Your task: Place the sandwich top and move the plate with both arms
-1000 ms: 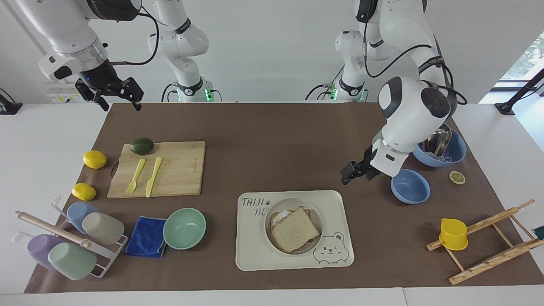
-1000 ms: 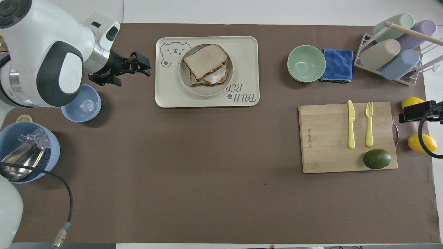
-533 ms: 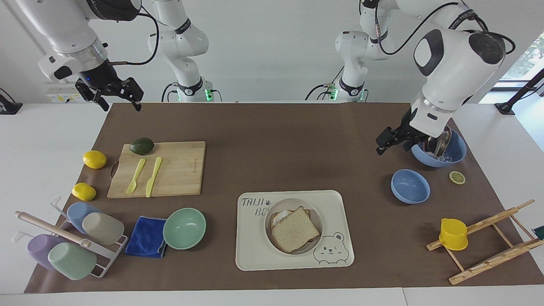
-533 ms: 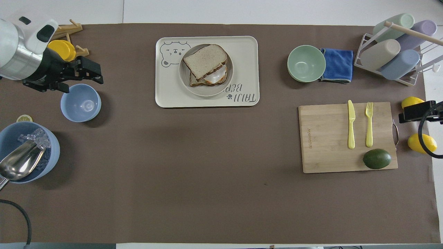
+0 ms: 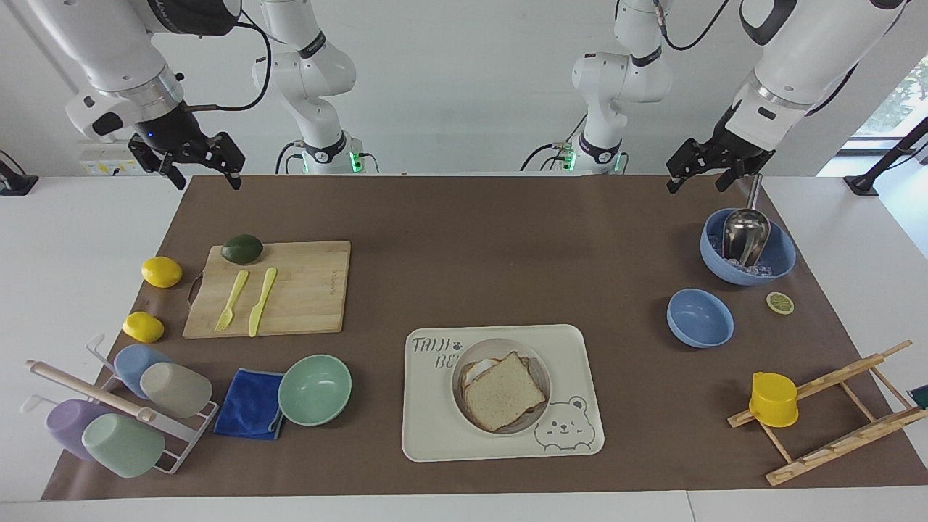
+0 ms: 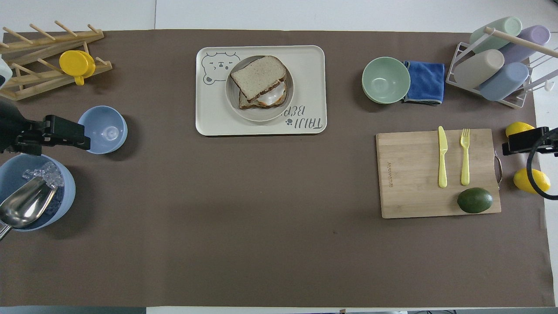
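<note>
The pale speckled bread slice (image 5: 503,391) lies on the round beige-grey plate (image 5: 540,413) (lower centre); both tools, left (image 5: 697,174) and right (image 5: 197,168), hang wide, holding nothing.

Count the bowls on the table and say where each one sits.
3: mint-green bowl beside the blue cloth; small blue bowl toward the left arm's end; large blue bowl with a scoop, nearer the robots.

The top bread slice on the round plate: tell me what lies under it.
Under the pale speckled top bread slice a fried egg's white and a second slice's brown crust peek out, all on the round beige-grey plate. The rest of the filling is covered.
</note>
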Controlling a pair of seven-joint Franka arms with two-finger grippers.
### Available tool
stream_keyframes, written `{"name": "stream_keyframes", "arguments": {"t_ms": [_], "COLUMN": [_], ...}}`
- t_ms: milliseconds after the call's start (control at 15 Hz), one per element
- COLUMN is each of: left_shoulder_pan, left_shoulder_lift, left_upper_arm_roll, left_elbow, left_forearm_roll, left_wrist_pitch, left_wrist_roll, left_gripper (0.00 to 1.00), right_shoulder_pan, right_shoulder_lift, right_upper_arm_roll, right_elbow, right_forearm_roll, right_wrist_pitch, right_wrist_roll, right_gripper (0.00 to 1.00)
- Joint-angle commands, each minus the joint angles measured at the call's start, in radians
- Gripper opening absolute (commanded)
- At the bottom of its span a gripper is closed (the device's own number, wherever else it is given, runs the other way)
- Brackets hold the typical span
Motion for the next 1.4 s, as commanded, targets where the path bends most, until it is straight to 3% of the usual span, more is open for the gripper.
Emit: {"name": "stream_keyframes", "arguments": {"t_ms": [0, 133, 267, 467, 733, 1333], "left_shoulder_pan": [0.118, 0.126, 0.124, 0.118, 0.114, 0.124], "left_shoulder_lift": [-0.053, -0.03, 0.003, 0.02, -0.003, -0.006], "left_upper_arm_roll": [-0.14, -0.14, -0.137, -0.138, -0.117, -0.117], "left_elbow": [-0.143, -0.136, -0.086, 0.014, -0.038, -0.039], "left_forearm_roll": [0.023, 0.03, 0.145, 0.146, 0.095, 0.058], "left_wrist_pitch": [0.139, 0.162, 0.15, 0.058, 0.043, 0.067], "left_wrist_roll": [0.033, 0.048, 0.121, 0.117, 0.108, 0.096], "left_gripper": [1.0, 1.0, 1.0, 1.0, 1.0, 1.0], "right_shoulder_pan": [-0.002, -0.002, 0.0, 0.0, 0.0, 0.0], "right_shoulder_lift": [-0.016, -0.016, -0.016, -0.016, -0.016, -0.016], "right_upper_arm_roll": [0.003, 0.003, 0.003, 0.003, 0.003, 0.003], "right_elbow": [-0.016, -0.016, -0.016, -0.016, -0.016, -0.016], "right_forearm_roll": [-0.008, -0.008, -0.008, -0.008, -0.008, -0.008], "right_wrist_pitch": [-0.002, -0.002, -0.003, -0.002, -0.003, -0.003], "right_wrist_roll": [-0.013, -0.013, -0.013, -0.013, -0.013, -0.013], "right_gripper": [1.0, 1.0, 1.0, 1.0, 1.0, 1.0]}}
